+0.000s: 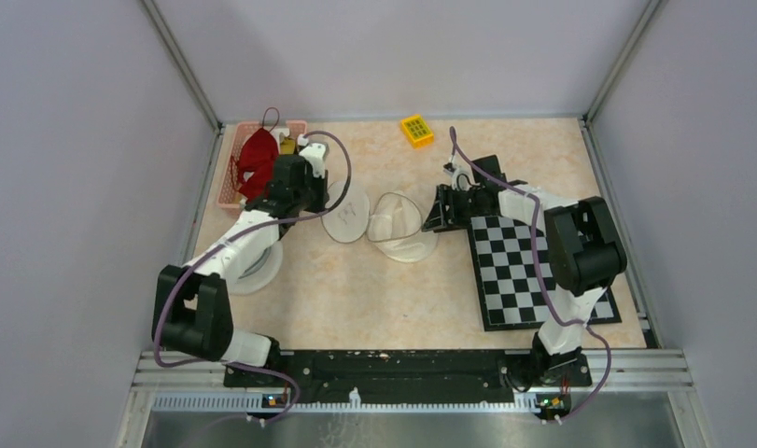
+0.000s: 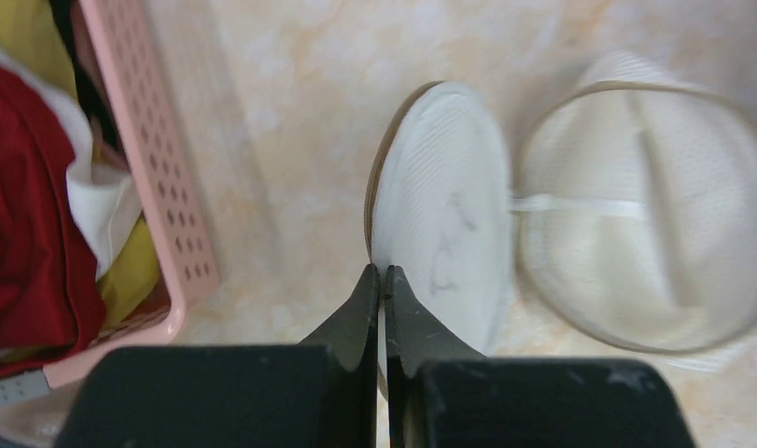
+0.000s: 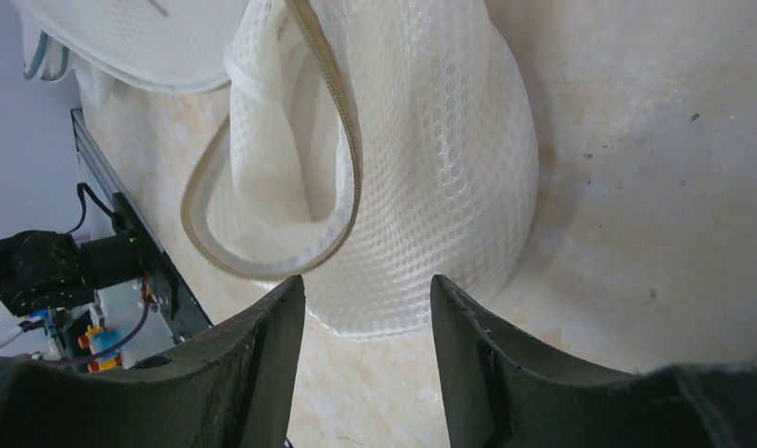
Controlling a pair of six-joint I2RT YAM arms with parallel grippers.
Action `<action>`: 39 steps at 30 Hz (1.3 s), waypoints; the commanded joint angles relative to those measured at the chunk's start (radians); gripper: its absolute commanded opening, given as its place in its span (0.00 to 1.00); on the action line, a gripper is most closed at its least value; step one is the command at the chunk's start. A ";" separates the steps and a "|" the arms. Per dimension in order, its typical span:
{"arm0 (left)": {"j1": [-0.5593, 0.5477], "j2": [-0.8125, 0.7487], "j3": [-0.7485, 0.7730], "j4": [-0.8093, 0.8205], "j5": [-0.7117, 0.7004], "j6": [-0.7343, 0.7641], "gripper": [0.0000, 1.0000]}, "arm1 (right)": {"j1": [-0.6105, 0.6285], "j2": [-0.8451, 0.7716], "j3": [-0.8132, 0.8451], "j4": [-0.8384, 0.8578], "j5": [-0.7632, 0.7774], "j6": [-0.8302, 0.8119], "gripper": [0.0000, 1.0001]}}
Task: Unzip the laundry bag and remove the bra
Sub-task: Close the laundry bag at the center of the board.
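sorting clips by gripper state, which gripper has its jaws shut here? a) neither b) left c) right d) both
b: the left gripper has its fingers pressed together at the rim of the white laundry bag, while the right gripper stands open with a clear gap.

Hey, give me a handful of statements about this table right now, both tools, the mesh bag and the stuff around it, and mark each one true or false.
1. The left tool has its jaws closed together. True.
2. The right tool is clamped on the laundry bag. False: its jaws stand apart, with the bag just ahead of them.
3. A pink basket holding a red garment stands at the table's far left corner. True.
4. The yellow block lies on the checkerboard. False: it lies on the bare table near the far edge, apart from the board.
5. The laundry bag lies inside the basket. False: it lies on the table between the two arms.
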 commanded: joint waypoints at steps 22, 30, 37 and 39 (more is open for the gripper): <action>-0.434 0.202 0.267 0.095 0.256 -0.005 0.00 | 0.011 0.047 -0.006 0.077 -0.057 0.053 0.51; -0.483 0.253 0.268 0.103 0.260 0.001 0.00 | -0.003 0.018 0.027 0.009 -0.053 0.026 0.53; -0.446 0.238 0.275 0.059 0.112 -0.073 0.00 | -0.036 -0.121 0.022 -0.113 0.003 -0.044 0.67; -0.431 0.231 0.277 0.050 0.075 -0.067 0.00 | -0.043 -0.155 0.023 -0.131 0.002 -0.044 0.69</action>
